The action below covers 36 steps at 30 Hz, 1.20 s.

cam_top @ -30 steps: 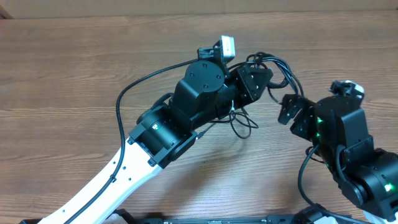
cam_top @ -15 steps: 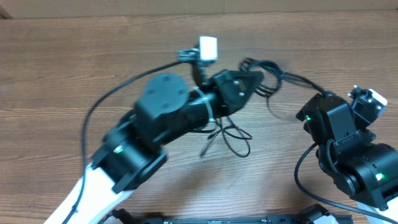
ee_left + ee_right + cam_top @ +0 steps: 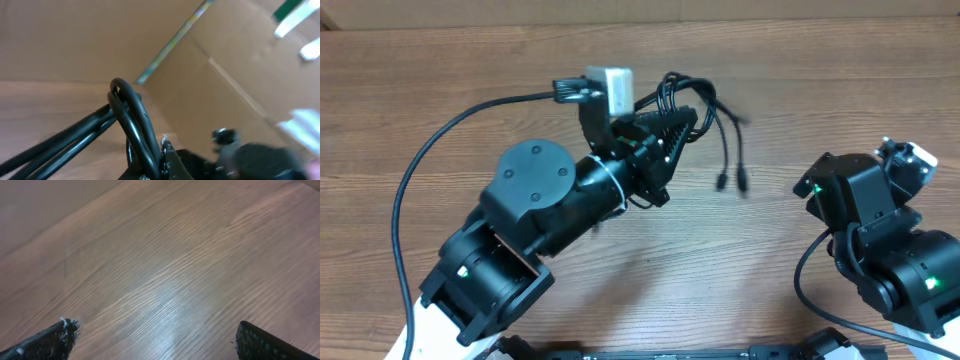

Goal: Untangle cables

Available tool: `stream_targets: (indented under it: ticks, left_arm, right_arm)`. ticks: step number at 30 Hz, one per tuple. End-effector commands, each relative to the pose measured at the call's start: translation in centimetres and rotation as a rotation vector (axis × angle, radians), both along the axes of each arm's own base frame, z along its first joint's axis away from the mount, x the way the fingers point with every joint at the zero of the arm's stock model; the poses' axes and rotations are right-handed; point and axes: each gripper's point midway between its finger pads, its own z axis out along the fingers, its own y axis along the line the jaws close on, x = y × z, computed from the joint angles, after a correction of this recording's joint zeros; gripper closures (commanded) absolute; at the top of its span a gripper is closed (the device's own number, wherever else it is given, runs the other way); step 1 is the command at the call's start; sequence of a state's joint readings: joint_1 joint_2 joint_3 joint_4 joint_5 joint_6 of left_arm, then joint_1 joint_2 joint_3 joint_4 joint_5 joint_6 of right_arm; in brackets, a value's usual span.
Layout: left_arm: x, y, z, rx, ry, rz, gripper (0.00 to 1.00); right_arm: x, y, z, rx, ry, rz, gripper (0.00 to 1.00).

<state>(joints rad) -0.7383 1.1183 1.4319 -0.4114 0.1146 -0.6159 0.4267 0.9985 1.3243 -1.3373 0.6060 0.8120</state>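
The left gripper [image 3: 686, 116] is clamped tight on the bundle of cables [image 3: 688, 88], pinching them where they fold over in a loop just past its fingertips. From the left wrist view the same cables [image 3: 131, 122] arch up as a tight black bend, with several strands running away to the lower left over the table [image 3: 45, 115] and a cardboard wall [image 3: 225, 75] behind.

1 second ago this gripper sat further right, with the bundle bunched between the 2 arms and a loose loop of cord hanging in the air below it. The whole left arm has since swung left and drawn back, carrying the bundle along. That loop no longer hangs below the gripper. The cords now trail out to the right of the gripper and drop down to 2 plug ends [image 3: 730, 182], which are blurred. I cannot tell whether they touch the wood or hang above it.

The right gripper [image 3: 156, 341] is spread wide, with only bare wood grain between its 2 fingertips [image 3: 55, 339] and nothing held. 1 second ago the right arm leaned in with its head right beside the bundle. Half a second ago it had pulled back to the right edge, and it sits in that same spot now, well apart from the cables.
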Motion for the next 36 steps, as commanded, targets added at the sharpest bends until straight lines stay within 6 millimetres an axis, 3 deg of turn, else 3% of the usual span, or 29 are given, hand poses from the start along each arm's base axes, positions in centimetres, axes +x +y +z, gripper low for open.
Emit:
stream_targets:
  ticks: [1,5,9,13,20,27,36]
  left_arm:
    - [0.3,0.2,-0.8,0.226,-0.194,-0.021,0.96]
    - [-1.9,-1.6,-2.0,0.369,-0.358,-0.227,0.96]
    - [-6.7,-3.5,-3.2,0.460,-0.614,-0.556,0.96]
    - [-7.9,-3.1,-5.9,0.586,-0.707,-0.672,0.96]
    - [-7.8,-3.6,-7.3,0.603,-0.683,-0.718,0.96]
    - [-7.5,-4.4,-7.7,0.587,-0.679,-0.745,0.96]
    - [-5.5,-5.0,-5.9,0.533,-0.639,-0.627,0.96]
  right_arm:
    - [-0.2,1.9,1.2,0.039,-0.033,0.172,0.00]
    - [-0.4,5.2,4.2,0.071,-0.150,0.449,0.00]
    - [-1.5,7.7,6.4,0.064,-0.242,0.672,0.00]
    - [-1.8,7.9,7.0,0.068,-0.270,0.695,0.00]
    - [-2.6,10.9,8.0,0.067,-0.312,0.911,0.00]
    - [-2.9,11.1,7.5,0.063,-0.294,0.935,0.00]
    - [-3.8,12.2,7.3,0.070,-0.283,1.031,0.00]
